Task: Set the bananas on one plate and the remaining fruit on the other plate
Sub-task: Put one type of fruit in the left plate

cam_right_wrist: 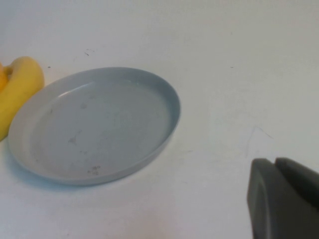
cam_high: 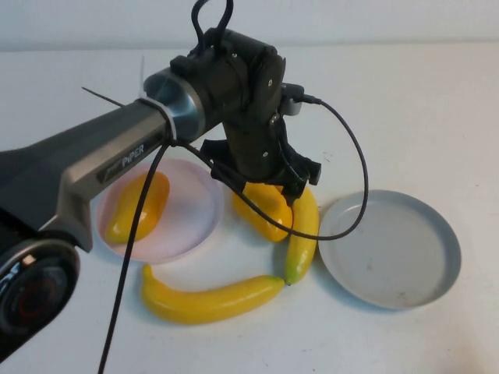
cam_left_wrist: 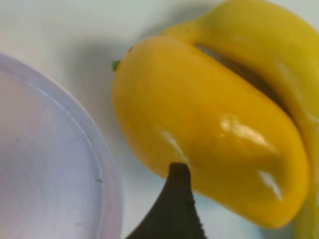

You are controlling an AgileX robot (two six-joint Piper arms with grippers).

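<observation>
My left gripper (cam_high: pixel 263 185) hangs open just above a plump orange-yellow mango (cam_high: pixel 265 210) lying on the table between the pink plate (cam_high: pixel 195 222) and a banana (cam_high: pixel 304 234). In the left wrist view one dark fingertip (cam_left_wrist: pixel 178 174) is at the mango's (cam_left_wrist: pixel 199 129) near side; the other finger is out of view. A second mango (cam_high: pixel 139 206) lies on the pink plate. The second banana (cam_high: pixel 210 296) lies on the table in front. The grey plate (cam_high: pixel 390 249) is empty at the right. My right gripper (cam_right_wrist: pixel 279 174) is shut and empty, off to the grey plate's (cam_right_wrist: pixel 94 124) side.
The left arm's cable (cam_high: pixel 343 156) loops over the table towards the grey plate's rim. The pink plate's rim (cam_left_wrist: pixel 107 164) lies close beside the mango. A banana's side (cam_right_wrist: pixel 17 87) touches the grey plate's edge. White table all round.
</observation>
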